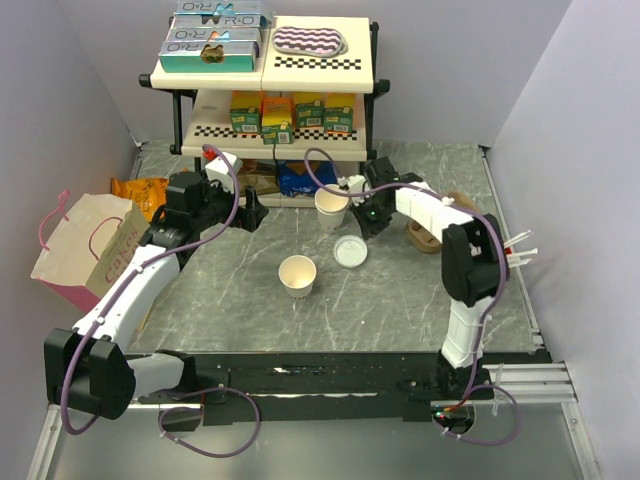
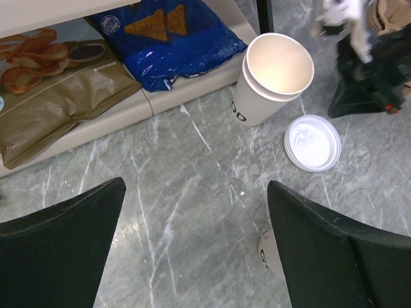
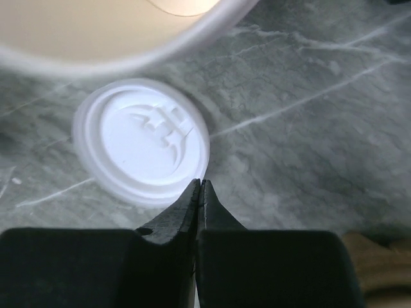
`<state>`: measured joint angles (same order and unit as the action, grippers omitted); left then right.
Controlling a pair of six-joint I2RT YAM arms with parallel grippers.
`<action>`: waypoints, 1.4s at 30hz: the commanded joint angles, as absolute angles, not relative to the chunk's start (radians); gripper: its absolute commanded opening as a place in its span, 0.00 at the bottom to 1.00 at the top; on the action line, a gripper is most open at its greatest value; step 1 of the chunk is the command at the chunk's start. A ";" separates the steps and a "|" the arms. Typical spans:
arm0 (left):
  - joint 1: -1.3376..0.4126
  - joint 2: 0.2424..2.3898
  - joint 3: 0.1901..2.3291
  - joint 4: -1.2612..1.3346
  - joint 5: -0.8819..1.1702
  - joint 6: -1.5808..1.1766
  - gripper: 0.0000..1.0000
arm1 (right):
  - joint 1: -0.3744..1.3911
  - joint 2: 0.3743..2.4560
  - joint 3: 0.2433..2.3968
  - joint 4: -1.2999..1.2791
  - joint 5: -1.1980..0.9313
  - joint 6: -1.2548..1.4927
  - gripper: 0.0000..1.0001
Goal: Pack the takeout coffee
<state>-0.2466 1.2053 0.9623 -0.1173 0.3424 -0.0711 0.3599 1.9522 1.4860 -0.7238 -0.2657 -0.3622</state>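
Lid [image 3: 138, 147]: flat, just beside cup stack [image 1: 331, 208].
Right gripper [image 3: 200, 186]: closed, empty, at lid's edge.
Left gripper [image 2: 196, 186]: wide open, empty.
Single cup [image 1: 297, 275]: lidless, upright, apart.

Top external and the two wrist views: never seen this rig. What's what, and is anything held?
Two robot arms are bolted at the table's near edge; the top view looks down from behind them, each wrist camera past its own fingers. On the grey table stand a lone lidless cup, a stack of cups and a flat white lid; a paper bag sits left, a snack shelf behind. The left gripper is open and empty. The right gripper is shut at the lid's edge; whether it pinches the rim is unclear.
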 commanded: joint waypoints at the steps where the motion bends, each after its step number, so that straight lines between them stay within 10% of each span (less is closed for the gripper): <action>1: -0.256 1.181 0.982 -0.095 0.348 -0.055 0.99 | 0.357 1.754 1.462 -0.698 -0.261 -0.333 0.00; 7: -0.267 1.186 0.973 -0.092 0.359 -0.048 0.99 | 0.356 1.713 1.413 -0.687 -0.268 -0.324 0.00; 9: -0.267 1.184 0.977 -0.094 0.360 -0.048 0.99 | 0.354 1.746 1.431 -0.707 -0.259 -0.299 0.34; 10: -0.270 1.183 0.979 -0.097 0.362 -0.045 0.99 | 0.356 1.775 1.431 -0.701 -0.250 -0.266 0.67; 16: -0.282 1.175 0.989 -0.136 0.342 -0.012 0.99 | 0.350 1.880 1.473 -0.719 -0.290 -0.253 1.00; 26: -0.285 1.169 0.980 -0.149 0.333 0.023 0.99 | 0.345 1.907 1.489 -0.718 -0.330 -0.285 0.94; 31: -0.284 1.184 0.991 -0.141 0.337 0.018 0.99 | 0.345 1.924 1.486 -0.704 -0.316 -0.247 0.45; 42: -0.284 1.193 0.996 -0.143 0.337 0.018 0.99 | 0.345 1.977 1.500 -0.701 -0.295 -0.229 0.38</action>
